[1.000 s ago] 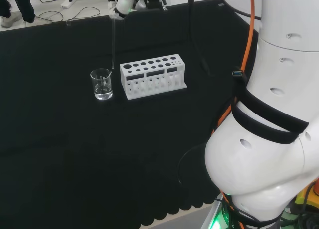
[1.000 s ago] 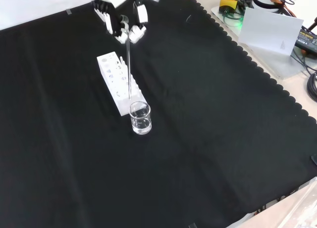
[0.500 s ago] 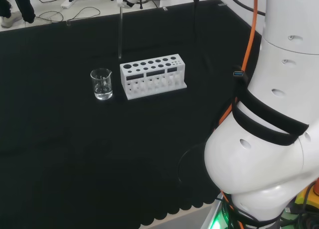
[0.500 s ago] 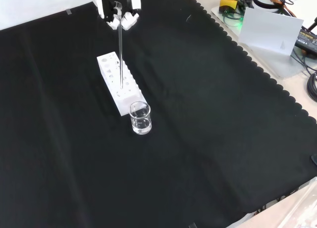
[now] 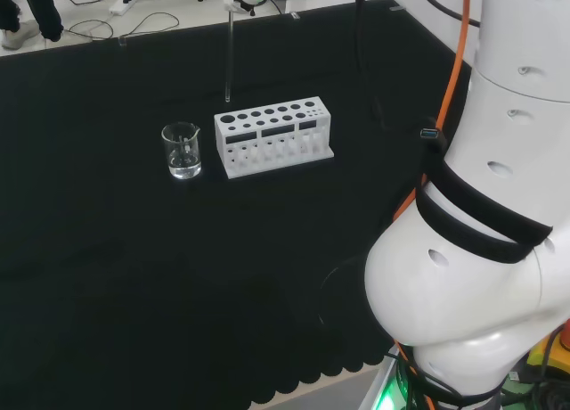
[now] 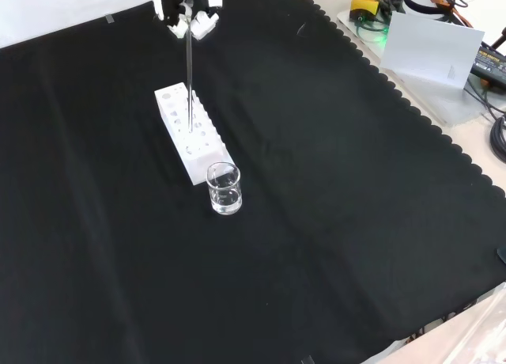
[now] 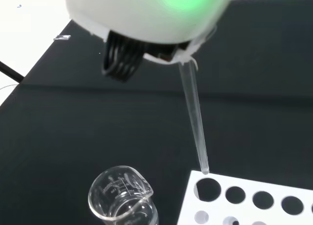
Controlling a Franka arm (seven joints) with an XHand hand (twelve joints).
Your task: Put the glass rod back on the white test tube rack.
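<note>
I've got the glass rod (image 6: 189,83) pinched upright in my hand (image 6: 186,6), fingers curled round its top, its lower tip hanging above the beaker-side end of the white test tube rack (image 5: 272,135) near the middle of the bench; I should line the tip up over the end hole (image 7: 208,190) and lower straight down without tilting or knocking the beaker (image 5: 181,150) beside it. Whether the tip sits exactly over that hole I can't quite tell from the wrist view. Against a second ago, the rod has barely moved.
</note>
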